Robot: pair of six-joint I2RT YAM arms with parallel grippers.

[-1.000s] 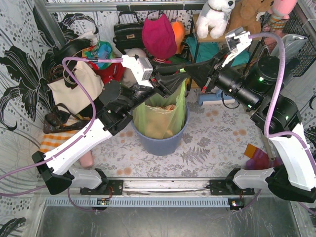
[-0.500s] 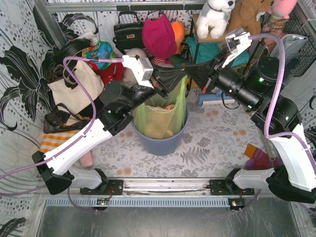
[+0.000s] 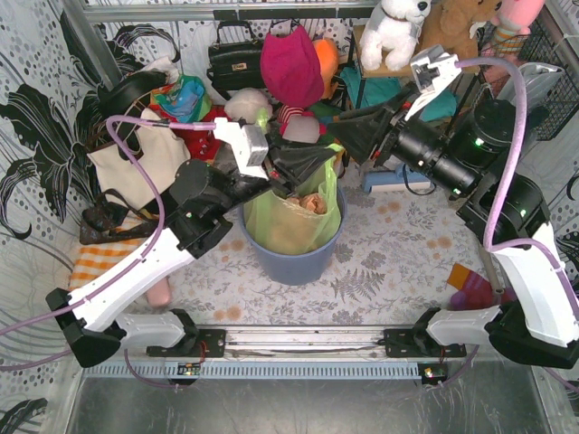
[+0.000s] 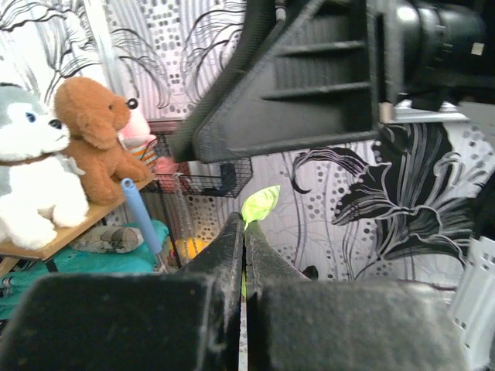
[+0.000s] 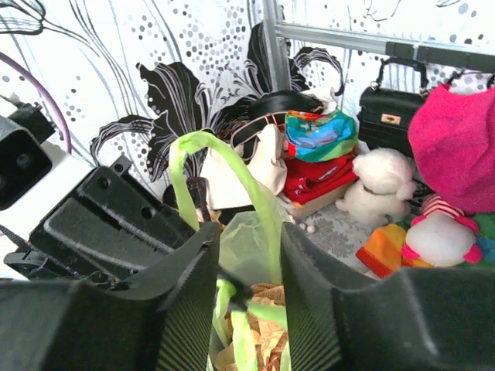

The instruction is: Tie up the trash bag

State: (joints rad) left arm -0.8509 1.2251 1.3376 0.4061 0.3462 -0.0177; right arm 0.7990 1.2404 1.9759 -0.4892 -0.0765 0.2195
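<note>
1. Bin (image 3: 294, 258): it stands on the table ahead of the 2 arm bases, midway between them. The trash bag (image 3: 288, 221) sits inside it, its green film rising above the rim. Crumpled paper (image 3: 312, 201) shows at the bag mouth.

2. Left gripper (image 4: 244, 236): it is directly above the far rim of the bin. Over the last second its jaws have come fully together. The left wrist view shows 1 green strip (image 4: 261, 204) of bag film pinched between them and sticking out past the tips. The arm has also shifted slightly toward the arm bases.

3. Right gripper (image 5: 249, 263): it is just beyond and to the right of the bin's far rim. Its jaws were clamped a second ago and now stand apart. The handle loop (image 5: 203, 154) and the bag film are beyond the fingertips, not clamped.

4. Meaning for the task: the hold on the bag top appears to have passed from right to left. The right gripper is free to take a second strand. No knot is visible, so tying is judged to be at an early stage.

5. Behind the bin: a tote bag (image 3: 136, 167) lies to the far left.
</note>
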